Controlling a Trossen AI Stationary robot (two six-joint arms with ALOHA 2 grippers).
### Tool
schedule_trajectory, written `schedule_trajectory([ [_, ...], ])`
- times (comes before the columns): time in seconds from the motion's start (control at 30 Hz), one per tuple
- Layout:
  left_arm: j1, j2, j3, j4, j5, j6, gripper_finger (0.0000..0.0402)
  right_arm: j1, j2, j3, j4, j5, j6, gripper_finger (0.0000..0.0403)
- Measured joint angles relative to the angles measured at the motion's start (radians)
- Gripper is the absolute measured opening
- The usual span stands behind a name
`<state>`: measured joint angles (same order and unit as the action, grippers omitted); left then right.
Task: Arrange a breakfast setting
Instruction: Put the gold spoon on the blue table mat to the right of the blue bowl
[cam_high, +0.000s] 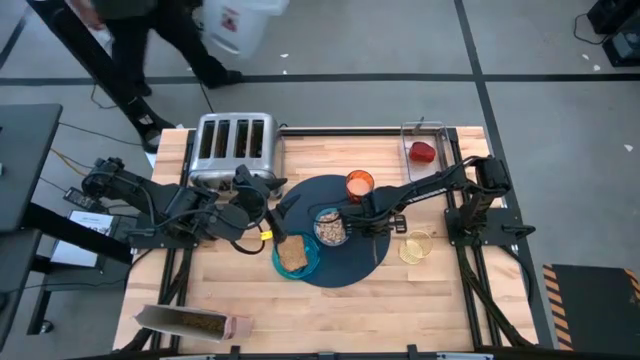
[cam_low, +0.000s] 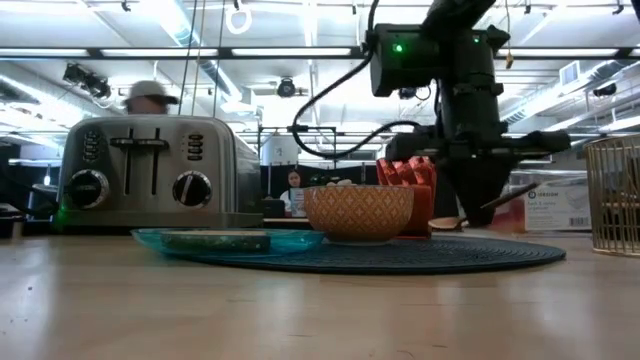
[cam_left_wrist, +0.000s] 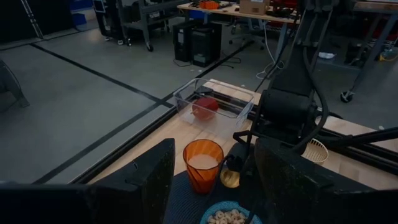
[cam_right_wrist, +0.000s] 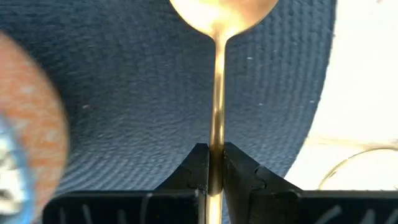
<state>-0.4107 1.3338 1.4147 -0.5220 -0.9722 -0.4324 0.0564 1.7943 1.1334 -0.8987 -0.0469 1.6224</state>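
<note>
Landmark: dark-blue round mat (cam_high: 345, 250), lying flat at the middle of the wooden counter (cam_high: 240, 295).

- Cereal box (cam_high: 195, 322): on its side, well left of the mat, near the counter's front edge.
- Toaster (cam_high: 234, 145): four slots, behind and left of the mat.
- Left end effector (cam_high: 268, 200): above the mat's left edge, fingers partly open, holding nothing.
- Teal plate (cam_high: 310, 262): overlapping the mat's left front rim, carrying the toast slice (cam_high: 292, 256).
- Cereal bowl (cam_high: 330, 228): on the mat near its middle, filled with cereal, just right of the plate.
- Orange cup (cam_high: 359, 185): on the mat's rear edge, upright.
- Right end effector (cam_right_wrist: 213, 163): over the mat just right of the bowl, fingers pinched tight on the handle of the gold spoon (cam_right_wrist: 219, 37), whose bowl end sits over the mat near its right rim.
- Wire basket (cam_high: 415, 246): on the counter, just off the mat's right rim.
- Clear bin (cam_high: 424, 148): behind and right of the mat, holding the red fruit (cam_high: 423, 152).
</note>
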Motion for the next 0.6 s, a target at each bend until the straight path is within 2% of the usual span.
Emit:
schedule_trajectory([
  [0.6, 0.000, -0.001, 0.000, 0.001, 0.000, 0.000, 0.0228, -0.020, 0.019, -0.036, 0.104, -0.036, -0.005, 0.0030],
])
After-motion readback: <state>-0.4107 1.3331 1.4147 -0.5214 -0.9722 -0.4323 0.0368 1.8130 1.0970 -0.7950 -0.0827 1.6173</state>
